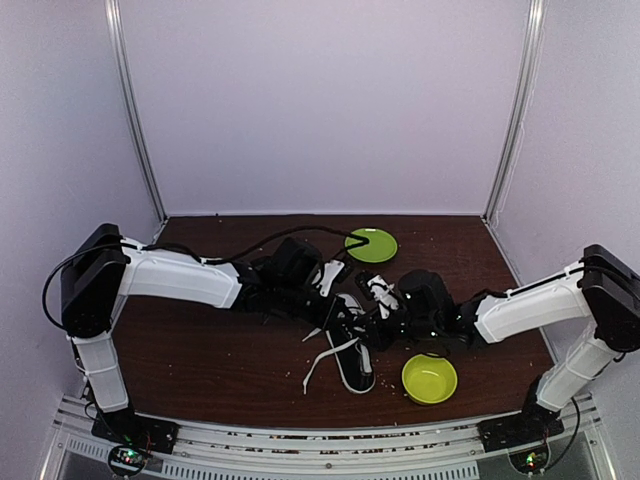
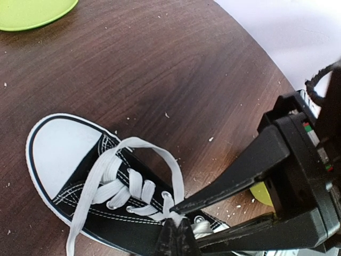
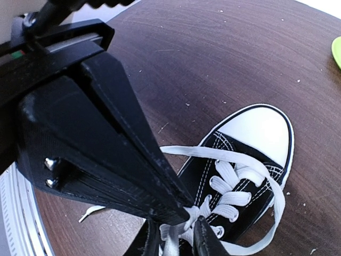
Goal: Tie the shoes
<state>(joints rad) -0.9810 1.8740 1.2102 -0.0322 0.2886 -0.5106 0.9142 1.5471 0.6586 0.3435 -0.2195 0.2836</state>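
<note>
The black low-top shoe (image 1: 356,372) lies mid-table, its white toe cap (image 2: 63,153) pointing to the near edge. Its white laces (image 2: 176,172) form a loose loop over the eyelets, and one end trails on the wood (image 1: 318,364). My left gripper (image 2: 178,228) is shut, pinching the lace at the upper eyelets. My right gripper (image 3: 178,241) meets it there from the other side, with a bunched lace strand (image 3: 171,239) between its fingers. In the top view both grippers, left (image 1: 340,318) and right (image 1: 373,322), crowd over the shoe's opening. The toe cap (image 3: 262,130) also shows in the right wrist view.
A green plate (image 1: 371,244) lies at the back of the brown table (image 1: 200,360). A green bowl (image 1: 429,379) stands just right of the shoe's toe. Small crumbs are scattered on the wood. White walls enclose the table on three sides.
</note>
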